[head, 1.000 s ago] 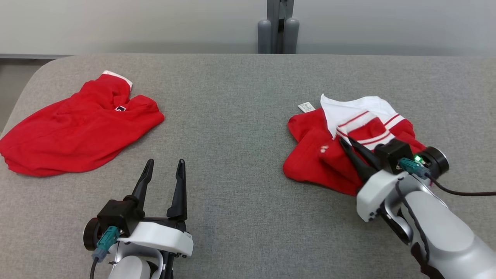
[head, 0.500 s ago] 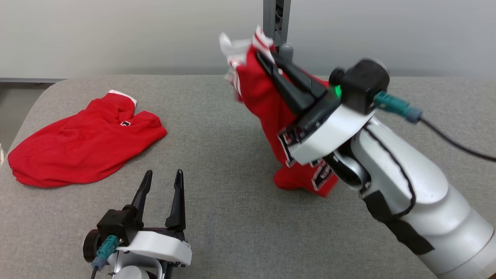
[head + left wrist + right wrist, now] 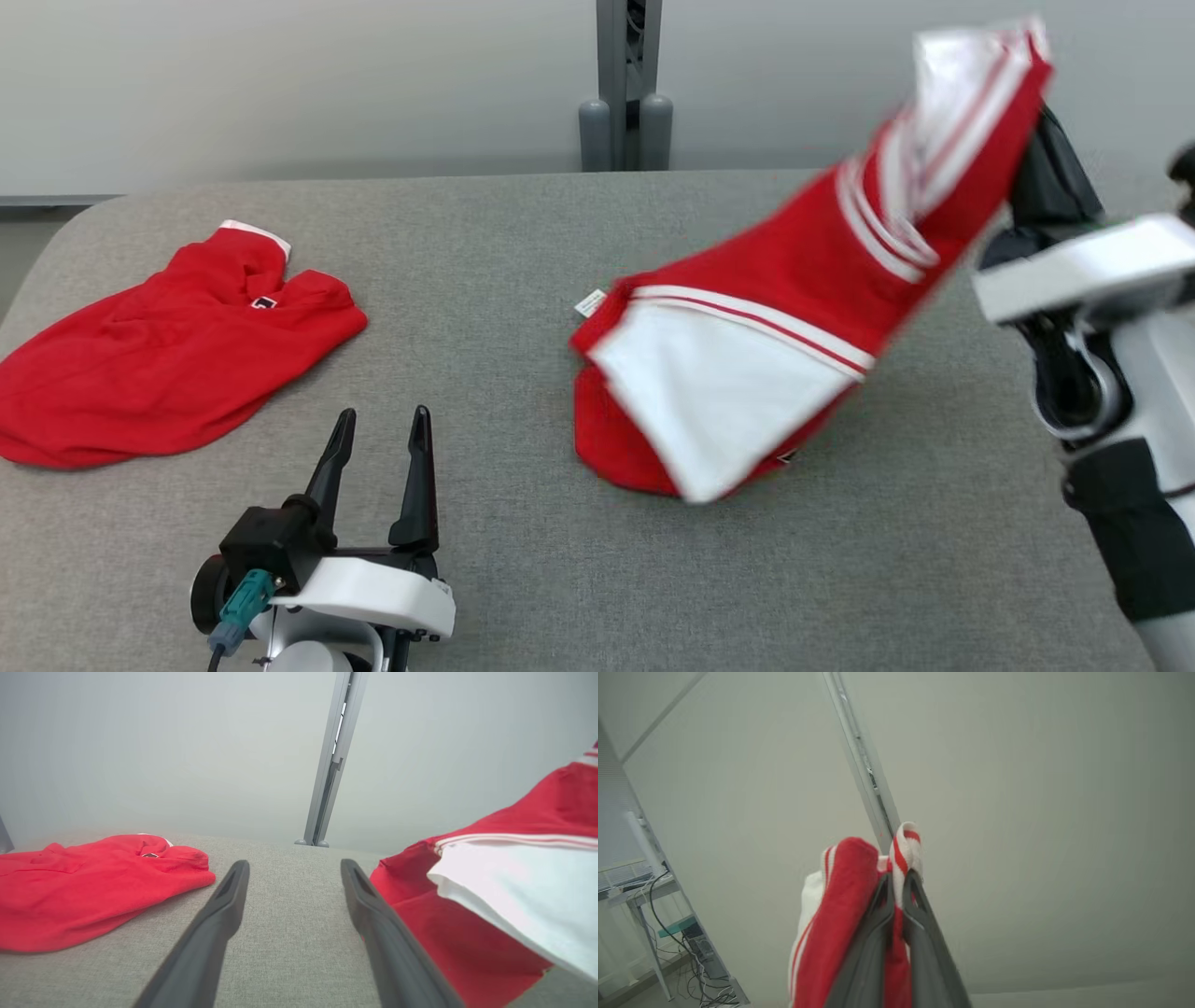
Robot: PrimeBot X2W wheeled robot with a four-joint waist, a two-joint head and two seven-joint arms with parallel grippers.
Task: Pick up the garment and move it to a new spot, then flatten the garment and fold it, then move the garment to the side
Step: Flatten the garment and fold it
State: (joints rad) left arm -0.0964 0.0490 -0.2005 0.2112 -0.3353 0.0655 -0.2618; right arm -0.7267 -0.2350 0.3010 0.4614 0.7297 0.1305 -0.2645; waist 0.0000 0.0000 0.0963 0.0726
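Grey table (image 3: 523, 560) under red-and-white garment (image 3: 775, 280), its top clamped within raised right gripper (image 3: 896, 878); left gripper (image 3: 384, 417) spread.

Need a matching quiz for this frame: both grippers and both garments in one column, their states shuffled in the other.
Things:
1. left gripper
2. right gripper
3. striped garment
4. plain red garment

States:
A. lying rumpled on the left side of the table
B. open, nothing between the fingers
C. shut on cloth, raised high
D. held up by one end, lower end down at the table

Pairs: 1-B, 2-C, 3-D, 4-A
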